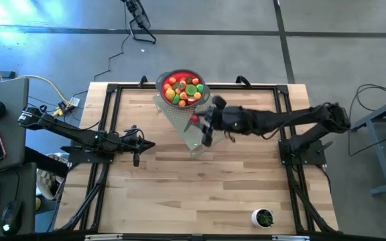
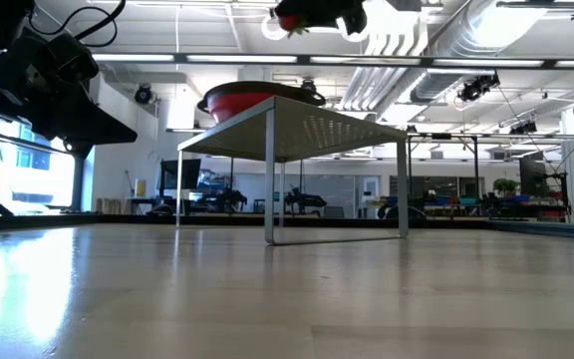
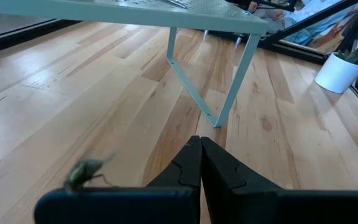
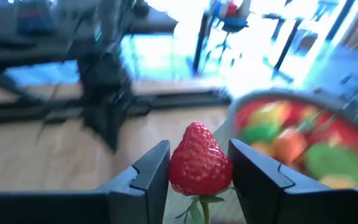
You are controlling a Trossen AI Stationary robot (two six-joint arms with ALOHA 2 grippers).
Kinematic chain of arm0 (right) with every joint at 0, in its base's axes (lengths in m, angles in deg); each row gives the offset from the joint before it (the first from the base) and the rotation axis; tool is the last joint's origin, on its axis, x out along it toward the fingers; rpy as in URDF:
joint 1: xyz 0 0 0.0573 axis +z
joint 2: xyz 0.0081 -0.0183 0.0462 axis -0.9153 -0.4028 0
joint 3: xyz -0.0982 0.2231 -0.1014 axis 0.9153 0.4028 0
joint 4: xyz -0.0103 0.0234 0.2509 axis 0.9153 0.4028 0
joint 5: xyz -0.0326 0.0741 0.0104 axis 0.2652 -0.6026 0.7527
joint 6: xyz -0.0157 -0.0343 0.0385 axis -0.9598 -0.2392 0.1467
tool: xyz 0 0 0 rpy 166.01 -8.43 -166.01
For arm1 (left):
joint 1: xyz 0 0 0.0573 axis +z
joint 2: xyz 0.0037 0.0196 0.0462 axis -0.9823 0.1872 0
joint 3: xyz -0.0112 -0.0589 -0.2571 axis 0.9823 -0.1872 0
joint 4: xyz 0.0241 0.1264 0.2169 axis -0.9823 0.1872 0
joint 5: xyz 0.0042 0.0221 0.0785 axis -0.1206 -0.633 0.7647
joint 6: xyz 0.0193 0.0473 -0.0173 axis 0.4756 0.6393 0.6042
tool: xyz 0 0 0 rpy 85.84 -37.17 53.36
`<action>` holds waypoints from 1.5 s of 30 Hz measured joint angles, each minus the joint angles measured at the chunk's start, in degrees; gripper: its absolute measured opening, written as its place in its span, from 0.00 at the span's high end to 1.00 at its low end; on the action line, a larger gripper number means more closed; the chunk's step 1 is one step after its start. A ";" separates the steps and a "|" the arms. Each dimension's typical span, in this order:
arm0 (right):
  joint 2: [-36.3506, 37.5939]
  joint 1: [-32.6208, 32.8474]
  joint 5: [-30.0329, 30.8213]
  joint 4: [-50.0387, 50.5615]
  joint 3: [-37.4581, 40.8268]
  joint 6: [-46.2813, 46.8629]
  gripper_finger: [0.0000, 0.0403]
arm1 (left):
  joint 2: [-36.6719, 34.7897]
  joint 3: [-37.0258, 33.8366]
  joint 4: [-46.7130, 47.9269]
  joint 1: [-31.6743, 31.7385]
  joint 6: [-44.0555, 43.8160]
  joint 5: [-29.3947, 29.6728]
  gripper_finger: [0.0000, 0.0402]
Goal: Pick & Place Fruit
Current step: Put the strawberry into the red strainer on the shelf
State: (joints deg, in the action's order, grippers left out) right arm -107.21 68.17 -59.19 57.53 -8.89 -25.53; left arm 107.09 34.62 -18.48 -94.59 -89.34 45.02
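A red bowl (image 1: 183, 88) heaped with small red, orange, yellow and green fruit stands on the far end of a pale perforated rack (image 1: 191, 134), a low table on thin legs (image 2: 307, 130). My right gripper (image 1: 200, 124) is stretched in from the table's right, beside the bowl and high above the rack (image 2: 317, 15). It is shut on a red strawberry (image 4: 199, 163). The bowl (image 4: 297, 140) shows just beyond it. My left gripper (image 1: 139, 144) waits shut, left of the rack, with nothing in it (image 3: 201, 162). My right gripper pinches the strawberry's two sides (image 4: 178, 168) between its two fingers. The fingers come about level from the table's right side. The strawberry (image 2: 292, 22) is lifted clear above the rack, with its green stalk end (image 4: 201, 202) lying back toward the wrist.
A small white cup with green contents (image 1: 263, 217) stands near the front right corner and shows past the rack's legs (image 3: 340, 70). Dark frame rails run along the table's left and right sides (image 1: 106, 134). Bare wood lies in front of the rack.
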 joint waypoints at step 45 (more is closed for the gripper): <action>-10.41 -25.50 -24.17 -21.27 -1.58 -3.60 0.64 | 0.02 0.00 1.25 0.00 4.52 2.05 1.00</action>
State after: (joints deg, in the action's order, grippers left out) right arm -117.62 42.67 -83.36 36.26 -10.46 -29.13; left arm 107.11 34.62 -17.24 -94.59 -84.81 47.08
